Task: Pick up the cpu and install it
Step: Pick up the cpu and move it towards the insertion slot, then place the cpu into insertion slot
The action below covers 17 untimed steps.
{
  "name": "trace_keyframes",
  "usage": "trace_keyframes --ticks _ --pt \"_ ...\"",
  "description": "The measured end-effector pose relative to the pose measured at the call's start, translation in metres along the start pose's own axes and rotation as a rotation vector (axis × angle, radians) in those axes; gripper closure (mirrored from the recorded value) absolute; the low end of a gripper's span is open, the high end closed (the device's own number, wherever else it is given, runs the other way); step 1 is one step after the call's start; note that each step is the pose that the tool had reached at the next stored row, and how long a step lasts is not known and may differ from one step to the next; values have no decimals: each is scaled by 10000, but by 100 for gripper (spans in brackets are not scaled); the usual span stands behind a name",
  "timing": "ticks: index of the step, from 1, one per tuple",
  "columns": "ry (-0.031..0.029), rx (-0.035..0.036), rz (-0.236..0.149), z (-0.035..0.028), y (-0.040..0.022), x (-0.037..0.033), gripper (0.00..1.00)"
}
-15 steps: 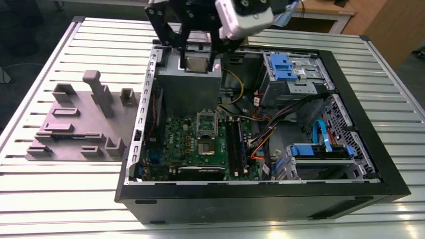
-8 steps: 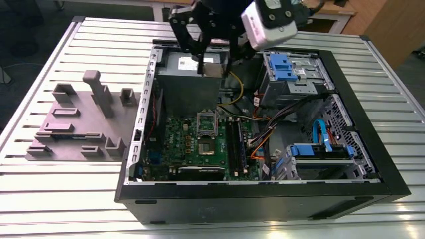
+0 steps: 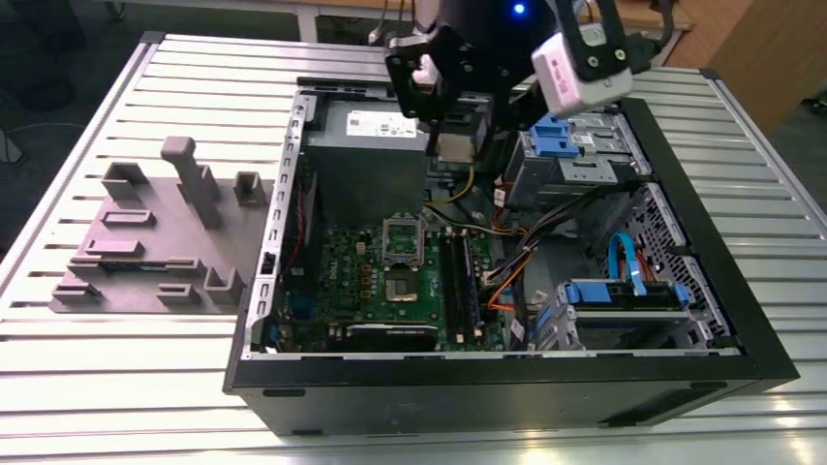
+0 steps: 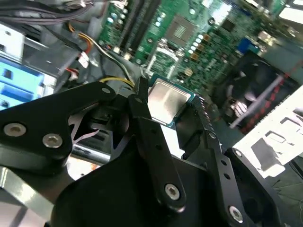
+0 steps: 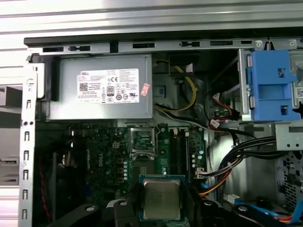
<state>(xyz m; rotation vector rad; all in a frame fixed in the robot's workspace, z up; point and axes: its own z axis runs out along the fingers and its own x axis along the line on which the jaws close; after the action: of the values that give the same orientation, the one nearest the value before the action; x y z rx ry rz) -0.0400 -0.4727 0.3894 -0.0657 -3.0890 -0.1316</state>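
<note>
One hand (image 3: 455, 140), one cpu (image 5: 162, 198), one open case (image 3: 517, 387), and in it one green board (image 3: 349, 281), one socket (image 5: 143, 142), one grey power supply (image 5: 66, 106) with one large white label (image 5: 109, 86), and two blue caddies (image 3: 553, 136) (image 3: 621, 293); one grey fixture block (image 3: 142, 242) beside it, all on one counter (image 3: 130, 387)

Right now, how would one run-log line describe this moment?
hand: shut on cpu | place: held above the open computer case | socket: cpu not yet seated

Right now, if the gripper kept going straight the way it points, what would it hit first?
Likely the green motherboard, near its socket, with the held cpu touching first; depth is unclear.
</note>
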Motion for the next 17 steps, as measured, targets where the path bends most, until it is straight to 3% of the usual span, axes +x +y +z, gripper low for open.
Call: trace_keyframes --ticks 3,17 --pt "-1 1 -1 28 2 -111 53" --pt "-16 23 -35 34 2 -113 53"
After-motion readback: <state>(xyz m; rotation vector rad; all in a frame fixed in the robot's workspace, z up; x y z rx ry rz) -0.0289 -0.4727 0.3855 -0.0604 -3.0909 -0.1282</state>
